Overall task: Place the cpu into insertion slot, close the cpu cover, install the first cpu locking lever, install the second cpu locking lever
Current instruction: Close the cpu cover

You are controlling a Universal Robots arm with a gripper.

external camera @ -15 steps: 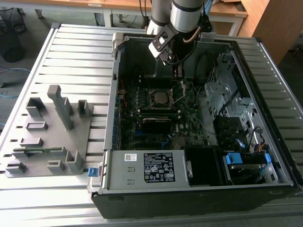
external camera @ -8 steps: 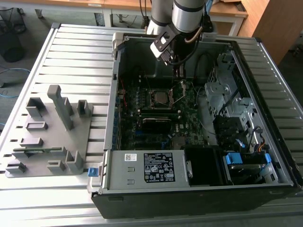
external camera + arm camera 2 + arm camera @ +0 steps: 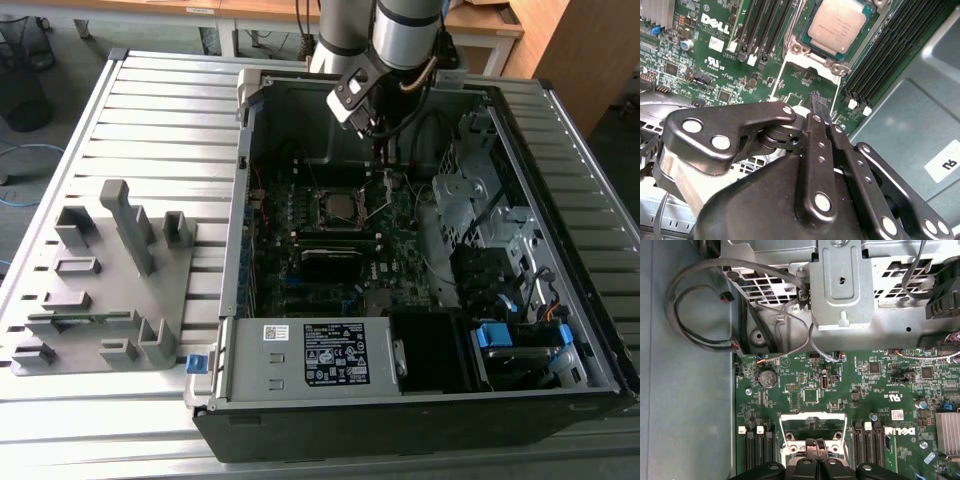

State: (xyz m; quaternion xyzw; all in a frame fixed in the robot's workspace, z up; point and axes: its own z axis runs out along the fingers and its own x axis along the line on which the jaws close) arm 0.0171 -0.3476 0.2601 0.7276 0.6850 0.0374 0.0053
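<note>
The cpu (image 3: 840, 25) lies flat in the insertion slot (image 3: 794, 48), its silver-grey top showing; the exterior view has the cpu (image 3: 338, 207) at the middle of the green motherboard. The cpu cover (image 3: 778, 79) is swung open away from the slot, and green board shows through its square cut-out. My gripper (image 3: 820, 104) is shut, with its fingertips at the free edge of the cpu cover (image 3: 812, 416). I cannot tell whether they touch it. The gripper (image 3: 815, 442) has nothing between its fingers. In the exterior view the gripper (image 3: 380, 150) hangs inside the case just behind the slot.
The open computer case (image 3: 235, 300) lies on a slatted table. A metal drive cage (image 3: 470, 190) stands close on the exterior view's right. A black heatsink (image 3: 340, 262) and the power supply (image 3: 320, 355) lie in front. Loose cables (image 3: 700, 305) loop nearby. A grey fixture block (image 3: 110, 290) sits outside the case.
</note>
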